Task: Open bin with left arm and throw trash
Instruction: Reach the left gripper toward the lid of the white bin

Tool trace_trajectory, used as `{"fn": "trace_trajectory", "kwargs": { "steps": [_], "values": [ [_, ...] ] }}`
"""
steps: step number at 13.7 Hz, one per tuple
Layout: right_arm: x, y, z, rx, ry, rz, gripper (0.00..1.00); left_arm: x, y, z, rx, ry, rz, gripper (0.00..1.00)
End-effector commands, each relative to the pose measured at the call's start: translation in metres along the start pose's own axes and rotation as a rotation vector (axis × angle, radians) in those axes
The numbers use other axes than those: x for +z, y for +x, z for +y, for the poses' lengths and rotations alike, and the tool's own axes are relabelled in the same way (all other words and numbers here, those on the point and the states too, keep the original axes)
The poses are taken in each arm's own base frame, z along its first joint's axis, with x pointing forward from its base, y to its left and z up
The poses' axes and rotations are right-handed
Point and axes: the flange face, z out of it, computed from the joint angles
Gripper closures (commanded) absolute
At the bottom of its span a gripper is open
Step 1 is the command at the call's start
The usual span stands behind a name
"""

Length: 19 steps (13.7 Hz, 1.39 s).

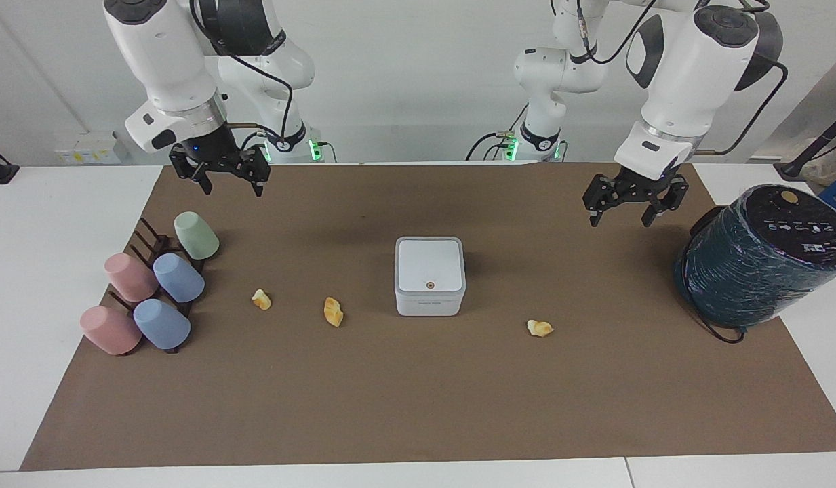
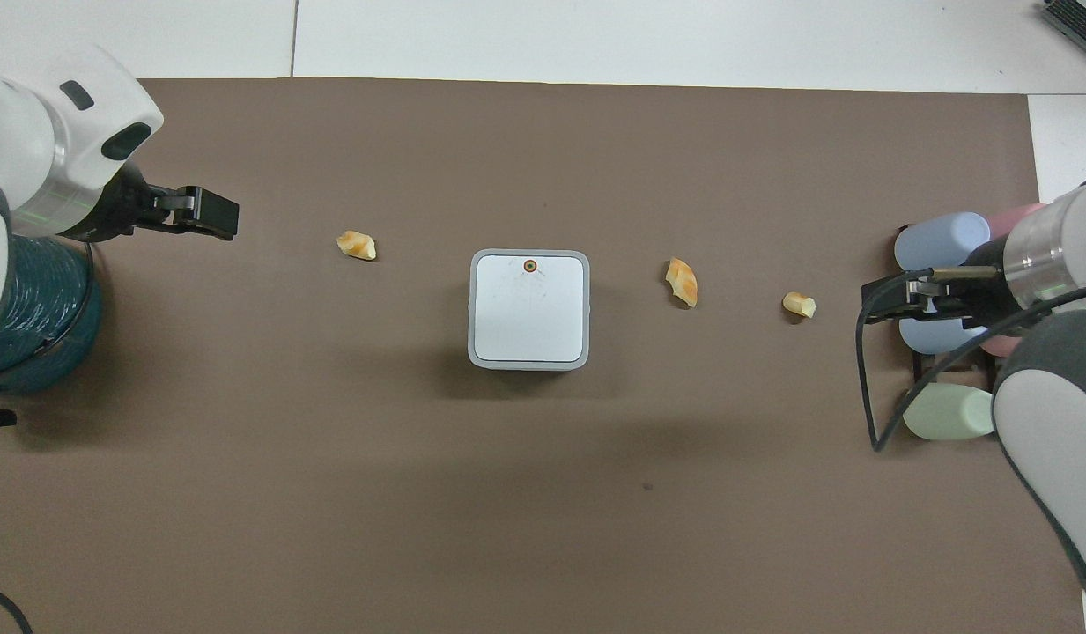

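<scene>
Scanning the facing view left to right: right hand (image 1: 231, 179) hangs open and empty over the brown mat near the cups (image 1: 150, 291), two trash scraps (image 1: 262, 299) (image 1: 333, 312) lie beside the closed bin (image 1: 430, 276) mid-tabletop, a third (image 1: 540, 329) toward the left arm's end, left hand (image 1: 628, 203) open, empty, beside the teal cylinder (image 1: 757, 261). Risks: left hand shoving the light bin instead of lifting the lid; right arm clipping cups. Open mat around the bin.

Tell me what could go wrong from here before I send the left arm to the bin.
1. The bin has its lid shut and flush; the open left gripper may slip off it or push the light box across the mat.
2. The three trash scraps are small and flat, so the open right gripper could miss or flick them.
3. The right gripper hangs over the cups and could knock them.
</scene>
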Motion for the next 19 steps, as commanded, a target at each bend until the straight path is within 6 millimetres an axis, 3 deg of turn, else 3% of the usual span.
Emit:
{"fn": "trace_trajectory", "kwargs": {
  "steps": [1,4,8,9,10,11,13,19],
  "values": [
    [-0.002,-0.005,0.003,-0.014,0.024,0.008,0.00,-0.004,-0.009,0.001,0.010,0.015,0.005,0.00],
    [-0.002,-0.005,0.004,-0.012,0.025,0.008,0.00,-0.003,-0.009,-0.004,0.003,0.016,-0.006,0.00],
    [-0.002,-0.005,0.004,-0.012,0.025,0.008,0.00,-0.005,-0.010,0.020,0.040,0.007,0.010,0.00],
    [-0.002,-0.006,0.003,-0.014,0.024,0.007,0.00,-0.002,-0.013,0.035,0.062,0.002,-0.002,0.14],
    [-0.002,-0.005,0.004,-0.012,0.025,0.008,0.00,-0.001,-0.017,0.043,0.069,-0.012,-0.014,0.46],
    [-0.002,-0.006,0.003,-0.014,0.024,0.007,0.00,0.005,-0.019,0.052,0.076,-0.029,-0.026,0.69],
    [-0.002,-0.005,0.003,-0.014,0.024,0.008,0.00,0.013,-0.020,0.073,0.063,-0.048,-0.034,1.00],
    [-0.001,-0.007,-0.005,-0.032,0.023,0.005,0.00,0.045,-0.011,0.156,-0.097,-0.143,0.008,1.00]
  ]
}}
